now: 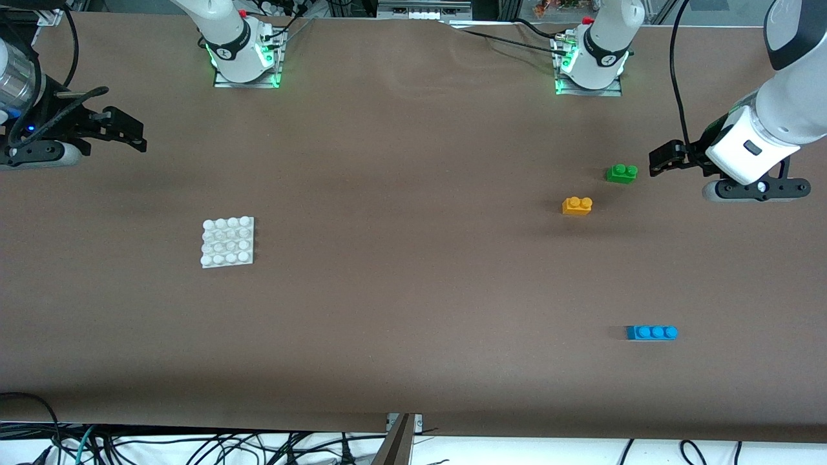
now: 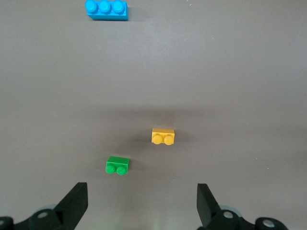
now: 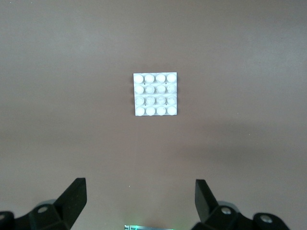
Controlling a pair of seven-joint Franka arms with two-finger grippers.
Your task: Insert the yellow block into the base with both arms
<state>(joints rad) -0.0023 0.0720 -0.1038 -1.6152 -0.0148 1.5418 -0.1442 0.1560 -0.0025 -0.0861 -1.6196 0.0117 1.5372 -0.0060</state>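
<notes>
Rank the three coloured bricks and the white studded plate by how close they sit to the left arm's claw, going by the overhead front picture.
From the left gripper, open and empty:
1. Green brick, just beside it.
2. Yellow block, slightly nearer the front camera than the green one.
3. Blue brick, nearest the front camera.
4. Base, toward the right arm's end.

The base (image 1: 227, 242) lies flat on the table (image 1: 413, 290) toward the right arm's end, well apart from the three bricks at the left arm's end. There the yellow block (image 1: 577, 205) sits just beside the green brick (image 1: 621, 173), nearer to the front camera than it. The blue brick (image 1: 652, 332) lies alone, nearer still to the front camera and well apart from both. Every piece rests directly on the table, none touching another.
</notes>
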